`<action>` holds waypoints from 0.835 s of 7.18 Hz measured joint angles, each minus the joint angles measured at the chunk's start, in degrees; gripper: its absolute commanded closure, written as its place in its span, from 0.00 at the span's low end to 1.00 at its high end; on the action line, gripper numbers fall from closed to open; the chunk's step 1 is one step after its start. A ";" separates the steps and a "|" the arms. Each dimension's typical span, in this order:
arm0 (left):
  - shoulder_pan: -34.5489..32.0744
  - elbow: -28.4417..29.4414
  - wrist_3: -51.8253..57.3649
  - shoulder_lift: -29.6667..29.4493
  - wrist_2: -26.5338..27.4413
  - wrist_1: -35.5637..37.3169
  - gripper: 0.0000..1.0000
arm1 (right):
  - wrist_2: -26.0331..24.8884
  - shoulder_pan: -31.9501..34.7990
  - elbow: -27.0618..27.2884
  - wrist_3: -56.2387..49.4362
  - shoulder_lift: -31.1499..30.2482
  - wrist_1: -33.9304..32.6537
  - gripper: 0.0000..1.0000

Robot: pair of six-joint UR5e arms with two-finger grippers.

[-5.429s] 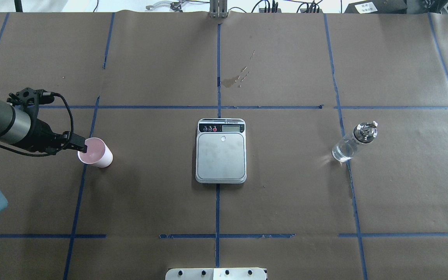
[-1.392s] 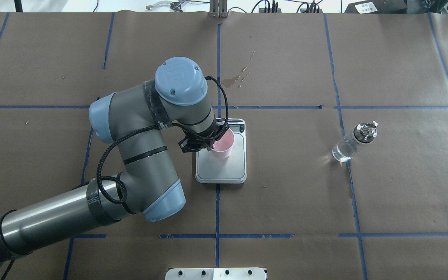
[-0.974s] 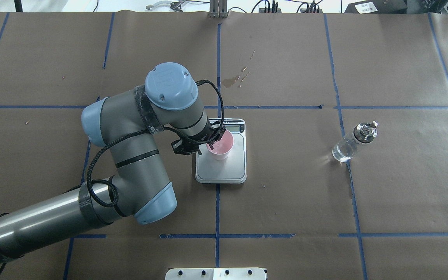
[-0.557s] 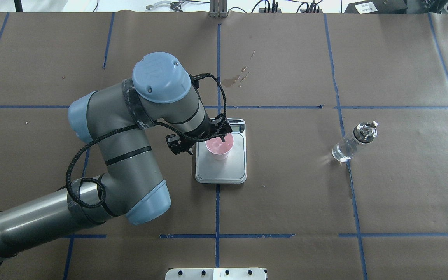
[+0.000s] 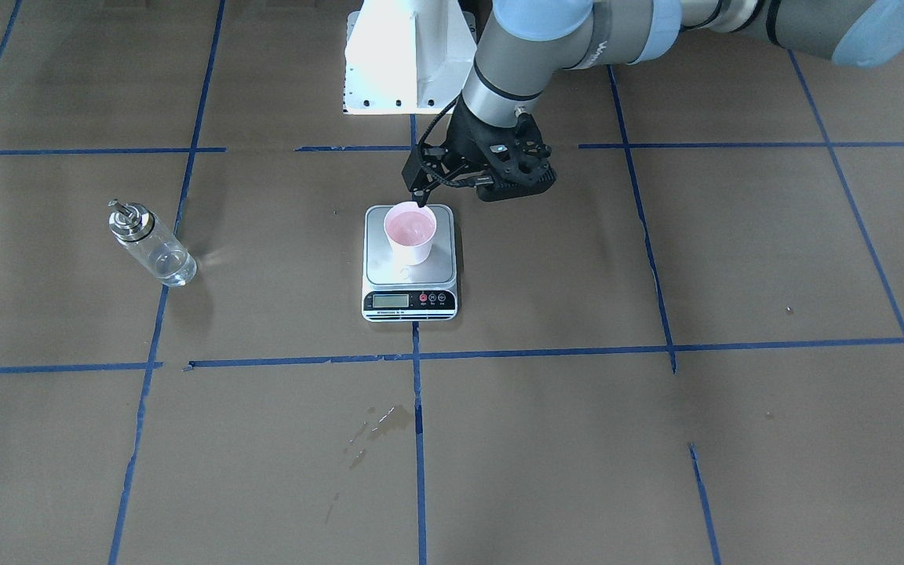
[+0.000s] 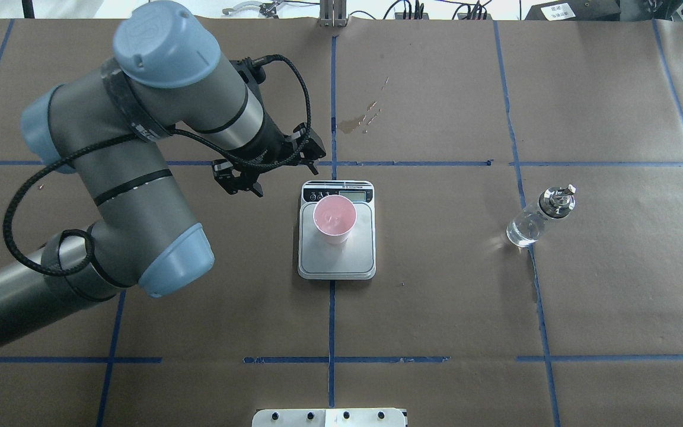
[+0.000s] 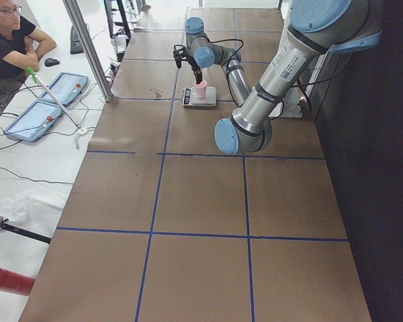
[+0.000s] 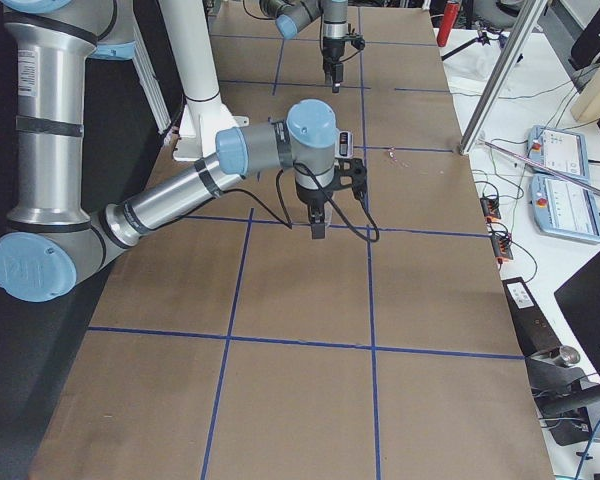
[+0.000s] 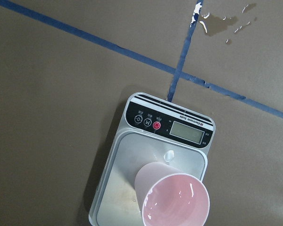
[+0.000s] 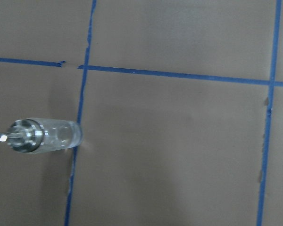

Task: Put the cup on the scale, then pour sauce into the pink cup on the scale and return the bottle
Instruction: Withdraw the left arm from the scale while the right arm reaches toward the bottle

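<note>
The white, pink-lined paper cup (image 6: pixel 334 218) is standing on the flat white kitchen scale (image 6: pixel 337 264) for weighed pouring; the left gripper (image 5: pixel 421 196) is hovering at its ten o'clock, jaw spread wide; the right gripper's (image 8: pixel 318 228) likewise.

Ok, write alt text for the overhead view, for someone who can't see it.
A pink-lined cup stands upright on a kitchen scale at the centre of a brown-papered table. The left gripper hangs empty near the scale's top-left corner, and a clear glass bottle stands at the right.

Overhead view: cup (image 6: pixel 334 218) is set on scale (image 6: pixel 347 259), toward its 12 o'clock end. Bottle (image 6: pixel 531 224) is stood on table (image 6: pixel 436 308) at scale's 3 o'clock, well apart.
</note>
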 measured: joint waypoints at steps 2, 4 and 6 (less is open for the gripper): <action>-4.85 -2.69 7.68 1.78 -1.12 4.13 0.00 | -1.77 -6.62 7.62 16.91 -0.42 3.23 0.00; -9.74 -5.78 17.22 5.89 -1.30 6.42 0.00 | -8.30 -15.77 9.10 37.56 -3.93 19.45 0.00; -13.86 -7.54 26.82 9.95 -1.27 7.10 0.00 | -21.88 -29.36 9.16 55.18 -10.78 36.65 0.00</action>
